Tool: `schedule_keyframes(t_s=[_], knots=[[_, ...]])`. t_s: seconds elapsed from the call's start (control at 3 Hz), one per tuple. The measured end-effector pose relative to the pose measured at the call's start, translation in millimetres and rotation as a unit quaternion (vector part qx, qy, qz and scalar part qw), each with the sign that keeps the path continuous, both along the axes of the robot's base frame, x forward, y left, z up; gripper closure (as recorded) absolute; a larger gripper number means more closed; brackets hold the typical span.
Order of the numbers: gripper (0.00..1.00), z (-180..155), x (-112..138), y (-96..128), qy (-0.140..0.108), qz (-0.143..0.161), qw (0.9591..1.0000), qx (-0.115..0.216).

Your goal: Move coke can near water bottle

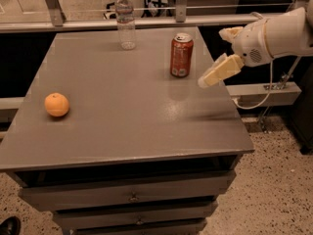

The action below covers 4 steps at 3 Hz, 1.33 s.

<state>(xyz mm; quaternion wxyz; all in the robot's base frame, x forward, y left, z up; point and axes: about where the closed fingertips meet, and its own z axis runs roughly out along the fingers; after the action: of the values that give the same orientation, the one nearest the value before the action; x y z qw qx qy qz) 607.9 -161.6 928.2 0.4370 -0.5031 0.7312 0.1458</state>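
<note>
The red coke can [181,55] stands upright on the grey table [122,131], right of centre toward the back. The clear water bottle [125,19] with a white cap stands upright near the back edge, left of and behind the can. My gripper [212,58] hangs above the table's right edge, just right of the can and not touching it. It is open and empty, with one cream finger [218,71] reaching down-left toward the can.
An orange [56,105] lies on the left side of the table. Drawers run under the table's front edge. A metal rail and a ledge run behind the table. A white cable hangs to the right of the table.
</note>
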Motion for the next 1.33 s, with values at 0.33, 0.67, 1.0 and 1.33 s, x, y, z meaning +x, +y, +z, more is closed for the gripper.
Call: schedule_keyframes(t_s=[0.33,0.67,1.0,1.33], knots=[[0.00,-15.1,43.4,19.5,0.000,-0.007,0.9978,0.066],[0.00,-24.9,75.3,32.9,-0.003,-0.017,0.9932,0.115],[0.00,-28.5,95.7,44.0,-0.003,-0.026,0.9882,0.151],[0.25,-30.0,108.0,60.2,0.015,-0.030,0.9829,0.181]])
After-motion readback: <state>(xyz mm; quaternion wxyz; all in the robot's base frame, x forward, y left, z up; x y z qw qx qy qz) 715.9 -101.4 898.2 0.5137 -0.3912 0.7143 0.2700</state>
